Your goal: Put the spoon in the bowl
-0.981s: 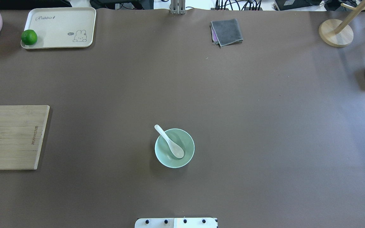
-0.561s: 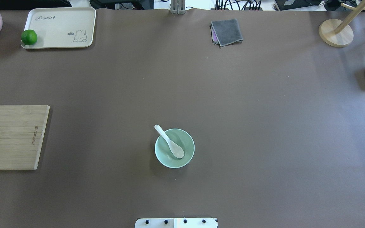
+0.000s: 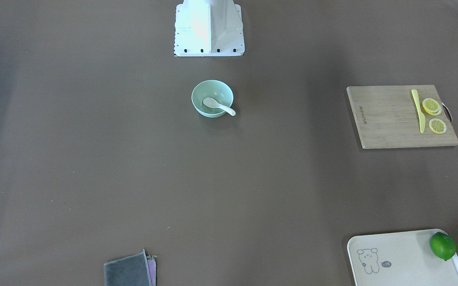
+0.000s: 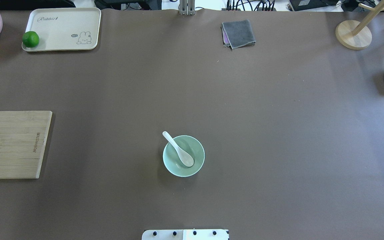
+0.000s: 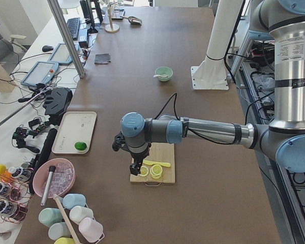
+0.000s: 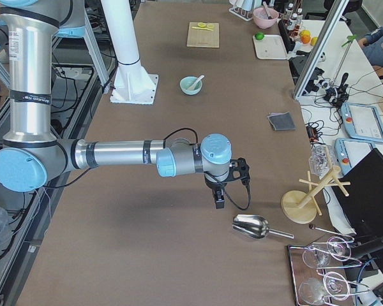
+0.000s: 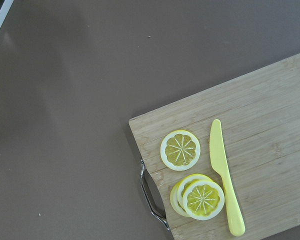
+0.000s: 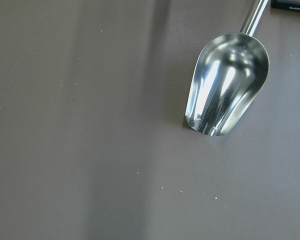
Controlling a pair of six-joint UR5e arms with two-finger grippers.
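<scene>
Hovering: I am hanging my left gripper [image 5: 135, 170] over the cutting board [image 7: 270, 115] at one end of the table [image 4: 278, 133]. My right gripper [image 6: 219, 203] is hanging over bare tabletop at the other end.
Left gripper state: it is showing only in a side camera, so I cannot tell whether its fingers are apart or together.
Right gripper state: it too is showing only from the side, so I cannot tell.
Spoon: the spoon [image 4: 178, 150] is lying in the bowl [image 4: 197, 148], well apart from both my grippers and roughly between them. Its scoop is resting down inside. Its handle is leaning on the rim and sticking out past it, on the side toward my left gripper and away from my base [image 3: 209, 31].
Bowl: it is standing upright on the table just in front of my base, with neither gripper near it.
Below my left gripper: lemon slices [image 7: 180, 150] are lying on the board near its metal handle, one alone and the others stacked. A yellow knife [image 7: 221, 175] is lying flat just beside them.
Below my right gripper: a shiny metal scoop [image 8: 225, 85] is lying on the table, off to one side of the gripper, with its open mouth facing it.
Farther from my left gripper: a tray [image 4: 62, 33] is sitting at the table's far side with a lime [image 4: 30, 39] on its corner.
Between the grippers, far side: a folded grey cloth [image 4: 238, 33] is lying flat, well apart from the bowl.
</scene>
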